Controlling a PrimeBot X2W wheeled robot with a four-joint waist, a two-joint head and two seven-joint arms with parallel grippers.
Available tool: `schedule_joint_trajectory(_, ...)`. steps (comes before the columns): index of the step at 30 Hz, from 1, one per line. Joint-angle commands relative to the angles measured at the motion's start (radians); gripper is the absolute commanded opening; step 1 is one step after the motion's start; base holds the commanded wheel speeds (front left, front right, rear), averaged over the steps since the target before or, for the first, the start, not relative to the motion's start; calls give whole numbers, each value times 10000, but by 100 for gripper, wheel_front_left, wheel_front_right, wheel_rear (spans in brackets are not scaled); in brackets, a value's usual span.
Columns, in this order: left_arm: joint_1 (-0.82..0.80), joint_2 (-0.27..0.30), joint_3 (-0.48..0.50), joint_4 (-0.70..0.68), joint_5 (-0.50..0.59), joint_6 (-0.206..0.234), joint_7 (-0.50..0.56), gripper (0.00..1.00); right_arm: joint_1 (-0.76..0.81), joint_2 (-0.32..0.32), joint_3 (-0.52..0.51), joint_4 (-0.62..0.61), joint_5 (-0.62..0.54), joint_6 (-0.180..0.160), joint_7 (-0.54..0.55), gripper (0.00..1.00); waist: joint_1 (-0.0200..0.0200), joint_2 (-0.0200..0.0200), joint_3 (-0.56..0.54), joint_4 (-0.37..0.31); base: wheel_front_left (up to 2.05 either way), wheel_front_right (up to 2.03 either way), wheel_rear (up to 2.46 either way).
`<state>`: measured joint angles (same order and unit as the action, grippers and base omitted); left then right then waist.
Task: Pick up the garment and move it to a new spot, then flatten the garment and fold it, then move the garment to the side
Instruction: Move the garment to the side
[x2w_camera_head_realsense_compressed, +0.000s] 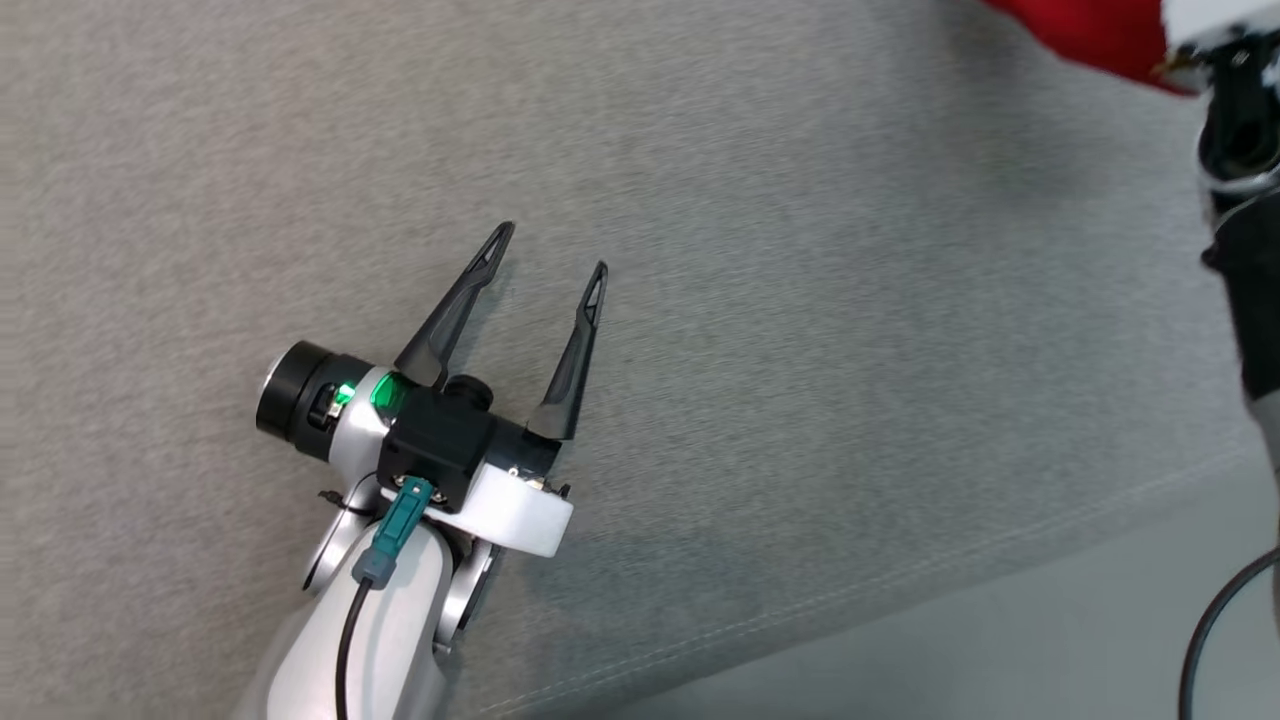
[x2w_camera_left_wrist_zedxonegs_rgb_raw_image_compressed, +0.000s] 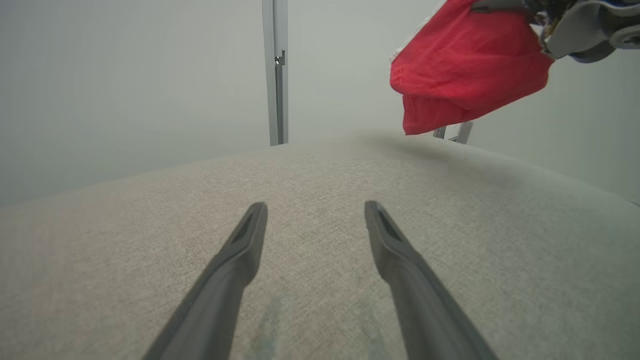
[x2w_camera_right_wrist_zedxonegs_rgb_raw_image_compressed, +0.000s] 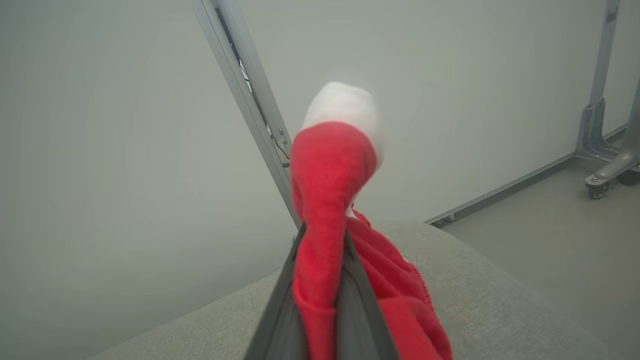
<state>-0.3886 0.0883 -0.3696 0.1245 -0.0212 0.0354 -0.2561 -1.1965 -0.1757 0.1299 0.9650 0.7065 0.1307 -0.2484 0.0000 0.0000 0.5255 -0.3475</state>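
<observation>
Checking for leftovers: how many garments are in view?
1: the red garment, clamped in the right gripper above the grey surface. More may lie out of frame.

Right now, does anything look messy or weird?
Only the garment: it hangs bunched in a red lump from the shut right pincer, up off the grey table, not lying flat. The left pincer is open and empty. Nothing looks spilled or broken.

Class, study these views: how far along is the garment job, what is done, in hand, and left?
Done: the red garment hangs lifted above the grey fabric surface. In hand: the right gripper is shut on it. Left: placing it, flattening, folding, moving aside; the left gripper is open, empty.
</observation>
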Motion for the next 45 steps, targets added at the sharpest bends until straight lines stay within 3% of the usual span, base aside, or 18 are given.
schedule_joint_trajectory(1,-378,10,140,-403,195,-37,-57,100,-553,-166,-266,-85,-149,0,-133,0,0,0,615,893,0,0,0)
schedule_joint_trajectory(5,-520,-19,13,-549,235,-27,-57,100,-995,-420,-854,17,-375,0,-133,0,0,0,861,1388,0,0,0)
schedule_joint_trajectory(11,-756,-73,-206,-694,231,-34,-57,100,-675,-1079,-2663,442,-1138,0,-134,0,0,0,1281,2061,0,0,0)
schedule_joint_trajectory(22,-812,83,-315,-533,150,-81,-57,100,445,-720,-4452,1014,-3072,0,-134,0,0,0,1156,1407,0,0,0)
schedule_joint_trajectory(29,-820,36,-472,-482,61,-69,-57,100,-41,-236,-5491,322,-3521,0,-134,0,0,0,989,1580,0,0,0)
schedule_joint_trajectory(33,-727,-27,-559,-539,-22,12,-57,100,-579,56,-5762,-6,-3811,0,-134,0,0,0,891,2093,0,0,0)
schedule_joint_trajectory(38,-637,-52,-620,-633,-62,92,-57,100,-1314,440,-5324,-629,-3744,0,-134,0,0,0,941,2694,0,0,0)
schedule_joint_trajectory(45,-573,34,-582,-845,-56,209,-57,100,-644,-281,-6228,-507,-4097,0,-134,0,0,0,1233,3015,0,0,0)
